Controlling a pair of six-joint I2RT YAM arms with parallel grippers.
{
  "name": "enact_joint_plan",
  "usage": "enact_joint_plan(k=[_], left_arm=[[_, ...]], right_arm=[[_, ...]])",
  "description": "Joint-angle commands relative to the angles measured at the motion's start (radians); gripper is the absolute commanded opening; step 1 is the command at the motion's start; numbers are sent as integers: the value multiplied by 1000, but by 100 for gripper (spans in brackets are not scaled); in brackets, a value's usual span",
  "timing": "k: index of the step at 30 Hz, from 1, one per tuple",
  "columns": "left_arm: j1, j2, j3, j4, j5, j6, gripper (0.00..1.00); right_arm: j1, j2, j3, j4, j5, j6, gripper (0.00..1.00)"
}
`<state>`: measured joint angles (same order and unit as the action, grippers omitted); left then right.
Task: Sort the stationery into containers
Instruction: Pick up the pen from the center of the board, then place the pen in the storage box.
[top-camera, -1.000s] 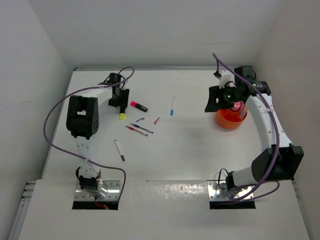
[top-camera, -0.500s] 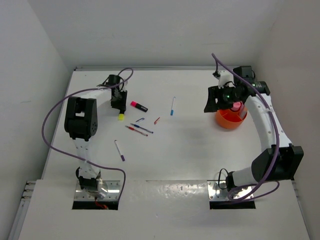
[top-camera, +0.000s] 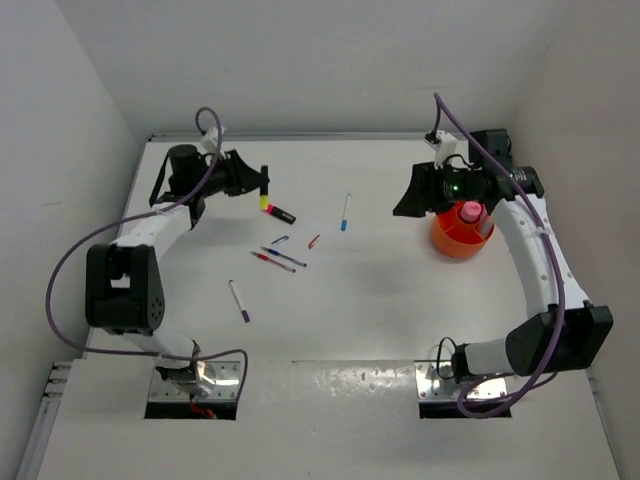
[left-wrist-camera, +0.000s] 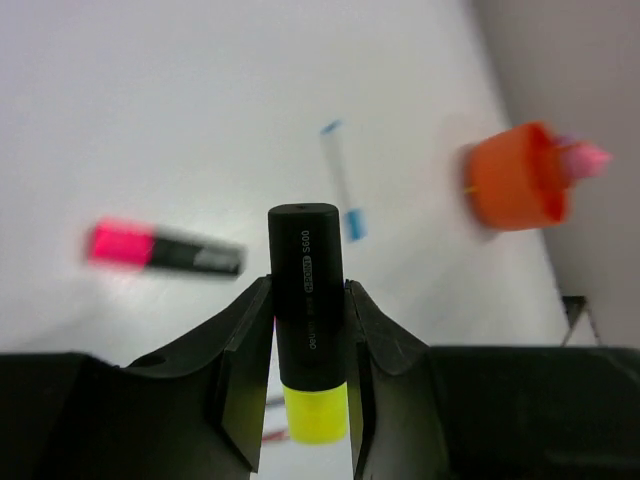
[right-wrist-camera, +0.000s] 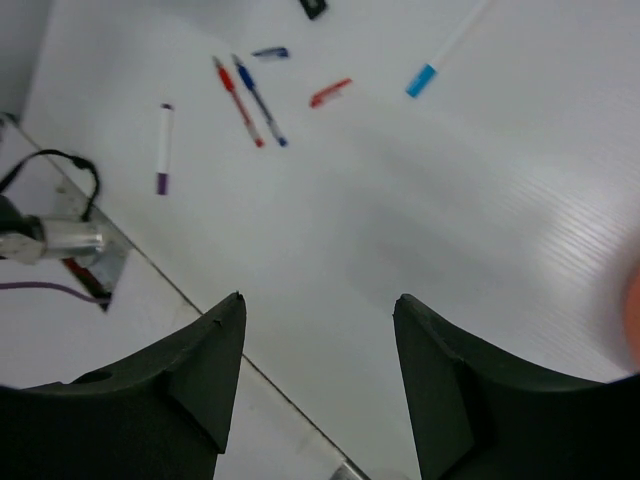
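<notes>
My left gripper (top-camera: 262, 186) is shut on a black marker with a yellow cap (left-wrist-camera: 308, 300) and holds it above the table, over the pink marker (top-camera: 279, 212). The orange bowl (top-camera: 452, 241) stands at the right with a pink-capped bottle (top-camera: 470, 211) in it; it also shows in the left wrist view (left-wrist-camera: 510, 185). My right gripper (top-camera: 405, 203) is open and empty, just left of the bowl, above the table (right-wrist-camera: 319, 300). A blue-tipped white pen (top-camera: 345, 212), red pen (top-camera: 270, 262), blue pen (top-camera: 286, 257) and purple-tipped pen (top-camera: 239, 300) lie on the table.
A small red piece (top-camera: 314, 241) and a small blue piece (top-camera: 279, 240) lie near the pens. White walls close in the table at the back and on both sides. The table's near edge (right-wrist-camera: 130, 250) shows in the right wrist view.
My left gripper has lifted the yellow-capped marker off the table, and the gripper has moved back and a little right. My right gripper has shifted slightly up and left from the bowl.
</notes>
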<state>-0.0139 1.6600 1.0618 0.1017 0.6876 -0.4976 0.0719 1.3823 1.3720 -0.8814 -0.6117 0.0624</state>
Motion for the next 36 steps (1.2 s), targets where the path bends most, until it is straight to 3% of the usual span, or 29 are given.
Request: enact_joint_plan(k=[1, 4, 7, 10, 14, 17, 21, 24, 26, 29, 36], left_arm=[[-41, -155, -14, 475, 237, -182, 0], [-81, -287, -37, 497, 245, -110, 0], [-150, -391, 19, 289, 221, 184, 0], [-254, -495, 37, 125, 152, 616, 0], [-380, -629, -34, 64, 14, 968, 0], [-471, -686, -65, -65, 33, 1276, 0], [-593, -721, -57, -348, 67, 1840, 0], [-673, -758, -85, -483, 66, 2144, 0], [-710, -776, -126, -545, 46, 2261, 0], [-793, -792, -169, -672, -5, 2581, 0], [-911, -830, -283, -700, -161, 2794, 0]], right_arm=[[14, 0, 53, 77, -180, 92, 61], [20, 15, 21, 154, -302, 232, 61], [20, 17, -54, 269, -407, 451, 61], [20, 3, -167, 441, -503, 659, 63], [22, 8, -264, 646, -608, 904, 66], [29, 9, -312, 783, -657, 1010, 69], [43, 8, -278, 672, -655, 873, 70], [49, 6, -214, 429, -600, 626, 71], [57, 6, -180, 258, -510, 501, 71], [91, 0, -146, 154, -406, 338, 71], [153, -26, -180, 88, -272, 274, 71]])
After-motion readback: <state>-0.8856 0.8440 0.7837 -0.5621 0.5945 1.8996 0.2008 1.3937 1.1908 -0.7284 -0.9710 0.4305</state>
